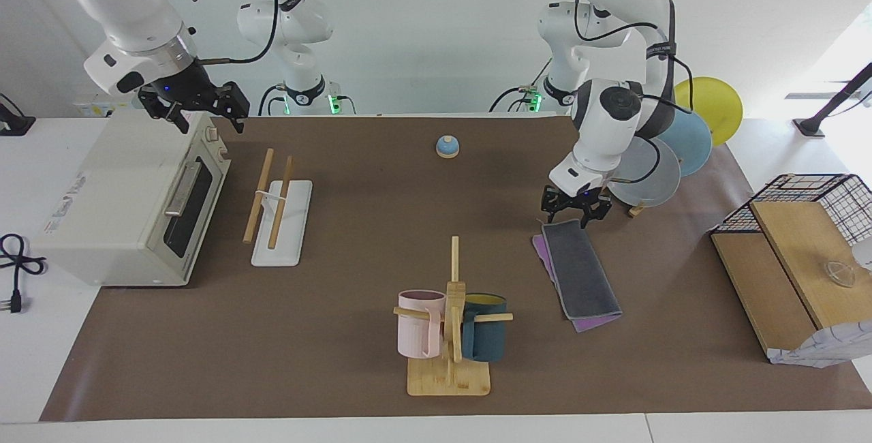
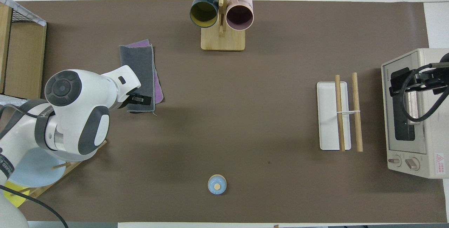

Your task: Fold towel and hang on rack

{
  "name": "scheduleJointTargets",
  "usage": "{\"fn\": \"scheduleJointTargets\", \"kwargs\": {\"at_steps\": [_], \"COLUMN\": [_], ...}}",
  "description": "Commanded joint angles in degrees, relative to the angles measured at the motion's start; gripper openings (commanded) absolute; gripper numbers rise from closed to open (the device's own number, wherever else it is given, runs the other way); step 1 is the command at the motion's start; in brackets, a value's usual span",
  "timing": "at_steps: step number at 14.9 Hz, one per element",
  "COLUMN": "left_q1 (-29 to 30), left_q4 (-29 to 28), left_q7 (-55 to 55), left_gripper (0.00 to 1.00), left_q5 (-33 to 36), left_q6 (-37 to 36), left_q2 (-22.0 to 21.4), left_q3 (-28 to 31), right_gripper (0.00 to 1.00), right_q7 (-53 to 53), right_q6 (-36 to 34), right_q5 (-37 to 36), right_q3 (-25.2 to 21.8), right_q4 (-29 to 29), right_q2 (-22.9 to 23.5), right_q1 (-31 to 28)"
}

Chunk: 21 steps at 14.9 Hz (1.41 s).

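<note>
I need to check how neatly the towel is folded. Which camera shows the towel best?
The facing view: the whole towel shows there, grey face up with purple edges peeking out, the left gripper at its robot-side end. In the overhead view the left arm covers that end of the towel.

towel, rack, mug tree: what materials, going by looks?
Towel: soft thin cloth, likely microfibre; lies limp, folded, grey face up with purple edges showing.
Rack: two pale matte rods, seemingly wood, on a smooth white base, plastic or painted.
Mug tree: light wood or bamboo, visible grain.
</note>
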Motion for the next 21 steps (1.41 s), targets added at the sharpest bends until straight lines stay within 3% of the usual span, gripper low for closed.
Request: {"fn": "scheduleJointTargets", "kwargs": {"at_steps": [1,3,5,11,17,21], "left_q1": [4.3,6.6,7.3,7.2,6.9,7.0], "left_q4": [0.4,0.4,0.5,2.2,2.1,3.8], "left_q7": [4.3,11.4,14.4,14.8,14.8,14.8], "left_gripper": [1.0,1.0,1.0,0.98,0.87,0.86], "left_q5": [-7.8,-17.4,-21.1,-21.2,-21.3,-21.5], "left_q6": [0.5,2.4,4.7,5.8,6.6,6.8], "left_q2": [-0.1,1.9,4.3,9.0,9.5,11.3], "left_q3": [-0.2,-0.1,-0.2,-0.2,-0.2,-0.2], "right_gripper": [1.0,1.0,1.0,1.0,1.0,1.0], "right_q7": [-0.3,-0.7,-0.8,-0.9,-0.8,-0.6], "right_q6": [0.2,-0.3,-0.4,-2.2,-2.0,0.9], "right_q5": [-0.4,-0.4,-0.4,0.0,3.3,6.9], "right_q3": [0.1,0.2,0.4,0.9,1.1,1.1], "right_q4": [-0.6,-0.7,-0.7,-1.2,-2.4,-4.3], "right_q2": [-0.8,-0.8,-0.9,-2.2,-2.5,-3.0], "right_q1": [-0.1,0.1,0.1,0.8,3.6,3.6]}}
